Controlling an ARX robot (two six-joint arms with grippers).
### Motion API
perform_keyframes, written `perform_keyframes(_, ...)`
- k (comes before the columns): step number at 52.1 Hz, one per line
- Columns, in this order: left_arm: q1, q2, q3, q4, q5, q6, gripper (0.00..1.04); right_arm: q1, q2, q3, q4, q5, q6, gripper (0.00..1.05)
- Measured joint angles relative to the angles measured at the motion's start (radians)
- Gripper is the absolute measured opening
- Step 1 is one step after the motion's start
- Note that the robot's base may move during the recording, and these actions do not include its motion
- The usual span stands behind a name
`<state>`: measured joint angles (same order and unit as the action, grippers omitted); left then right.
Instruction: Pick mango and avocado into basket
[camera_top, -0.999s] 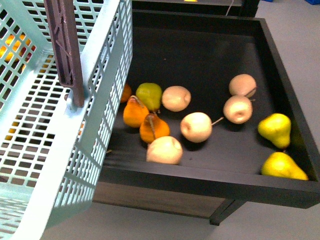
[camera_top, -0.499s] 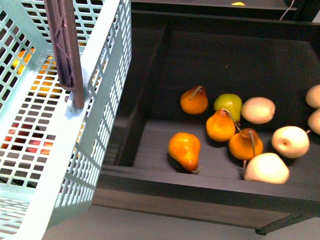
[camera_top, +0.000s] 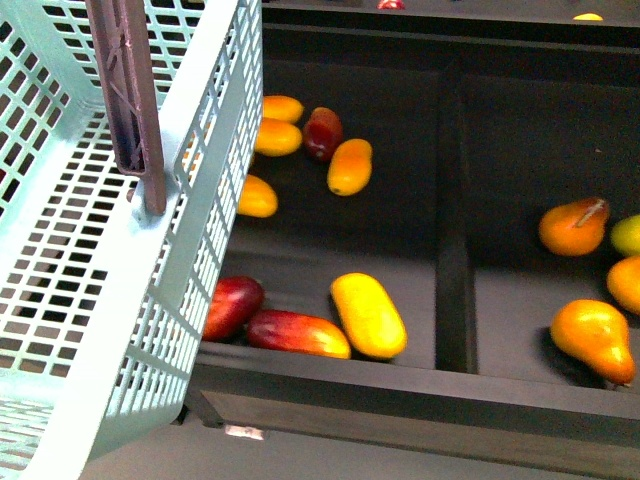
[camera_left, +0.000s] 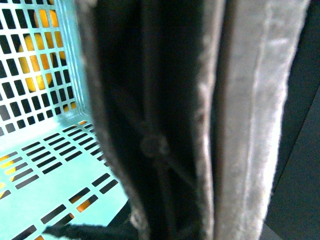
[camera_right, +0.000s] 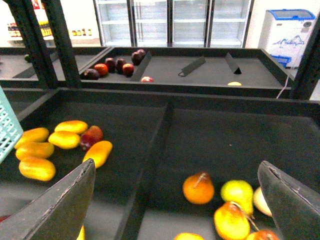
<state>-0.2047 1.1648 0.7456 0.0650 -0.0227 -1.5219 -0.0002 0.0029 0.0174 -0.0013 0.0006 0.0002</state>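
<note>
Teal plastic fills the left of the front view: the basket (camera_top: 120, 330) hangs tilted just left of a black display bin (camera_top: 400, 385), its brown handle (camera_top: 130, 100) rising out of frame. In the left wrist view grey padded fingers (camera_left: 250, 125) run along both sides of the dark ribbed handle, so the left gripper (camera_left: 170, 120) looks clamped on it. The right gripper (camera_right: 176, 164) hovers over the bin with its two dark fingers (camera_right: 60, 205) spread wide and nothing between them. In the bin's left compartment a yellow mango (camera_top: 368, 315) lies near the front wall, touching a red and yellow mango (camera_top: 298, 333) on its left, with a dark red one (camera_top: 232, 305) beside the basket wall. More yellow mangoes (camera_top: 349, 166) lie farther back. A divider (camera_top: 452, 250) separates them from orange pears (camera_top: 574, 226) in the right compartment.
</note>
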Motion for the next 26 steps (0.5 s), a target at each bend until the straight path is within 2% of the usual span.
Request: perform_keyframes(26,0.002,0.000,-0.001,0.000,0.003,0.000,0.16,0.000,0.000,0.000,0.000,0.000,0.000,0.96)
